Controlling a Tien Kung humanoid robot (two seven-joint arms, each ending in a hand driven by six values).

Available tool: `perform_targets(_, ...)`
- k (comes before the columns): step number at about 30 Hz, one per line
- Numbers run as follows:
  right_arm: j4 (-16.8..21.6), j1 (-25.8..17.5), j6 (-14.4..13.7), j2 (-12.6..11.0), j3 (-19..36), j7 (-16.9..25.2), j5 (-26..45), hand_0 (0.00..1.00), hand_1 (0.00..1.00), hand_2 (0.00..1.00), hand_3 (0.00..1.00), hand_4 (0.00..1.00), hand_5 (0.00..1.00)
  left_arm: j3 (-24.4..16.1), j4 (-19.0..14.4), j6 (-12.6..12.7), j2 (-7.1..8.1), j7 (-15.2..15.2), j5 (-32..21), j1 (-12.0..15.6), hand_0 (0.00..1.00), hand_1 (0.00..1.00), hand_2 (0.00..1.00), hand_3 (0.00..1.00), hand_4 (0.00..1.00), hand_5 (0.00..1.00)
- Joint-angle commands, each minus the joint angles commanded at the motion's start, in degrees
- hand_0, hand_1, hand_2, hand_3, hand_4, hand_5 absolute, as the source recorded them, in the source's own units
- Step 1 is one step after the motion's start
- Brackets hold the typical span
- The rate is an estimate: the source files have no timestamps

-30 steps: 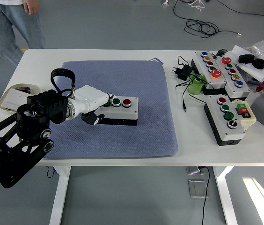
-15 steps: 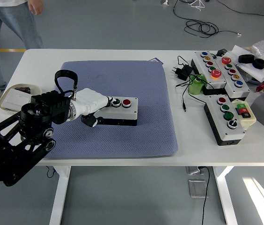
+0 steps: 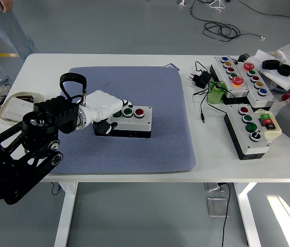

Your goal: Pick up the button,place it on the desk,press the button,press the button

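Observation:
The button box (image 3: pixel 133 121) is a white-topped, black-sided box lying on the blue mat (image 3: pixel 134 82). A green button (image 3: pixel 128 110) and a red button (image 3: pixel 139 111) show on its top. Part of another green button (image 3: pixel 117 113) peeks out by my hand. My left hand (image 3: pixel 104 109), white with black fingertips, lies over the box's left end. Its fingers are curled down onto the top and its thumb (image 3: pixel 103 128) is against the front side. The box stays flat on the mat. The right arm is out of view.
Several more button boxes (image 3: pixel 248 131) lie at the right with cables, a black plug (image 3: pixel 201 78) and a green object (image 3: pixel 217 93). A tray (image 3: pixel 15 105) sits at the left edge. A person's legs (image 3: pixel 1 36) stand beyond the far left corner.
My left hand has shifted slightly right and up over the box's left end, the thumb now against its front. The box has not moved. The person has stepped further left.

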Motion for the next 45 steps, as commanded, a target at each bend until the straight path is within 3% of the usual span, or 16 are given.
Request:
perform_targets(10,0.0,-0.1,-0.1,0.0,0.1,-0.1,-0.3,0.787,0.797,0.817,0.751,0.412,0.479,1.8,1.6,0.1,-1.48,-0.2,0.0,-1.2,0.156,0.076,0.098,0.900,0.564,0.002)
perform_targets(23,0.0,-0.4,0.0,-0.1,0.0,0.0,-0.5,0.787,0.797,0.817,0.751,0.412,0.479,3.6,4.5,-0.2,-1.86,-0.4,0.0,-1.8,0.155,0.077,0.098,0.899,0.564,0.002)
perform_targets(38,0.0,-0.1,0.0,-0.1,-0.1,0.0,-0.1,0.787,0.797,0.817,0.751,0.412,0.479,7.2,4.5,-0.8,-0.58,-0.8,0.0,-4.5,0.155,0.077,0.098,0.893,0.564,0.002)
perform_targets(45,0.0,0.0,0.0,-0.1,0.1,0.1,-0.1,0.787,0.797,0.817,0.751,0.412,0.479,5.2,3.5,1.2,-0.51,-0.5,0.0,-4.3,0.154,0.077,0.098,0.893,0.564,0.002)
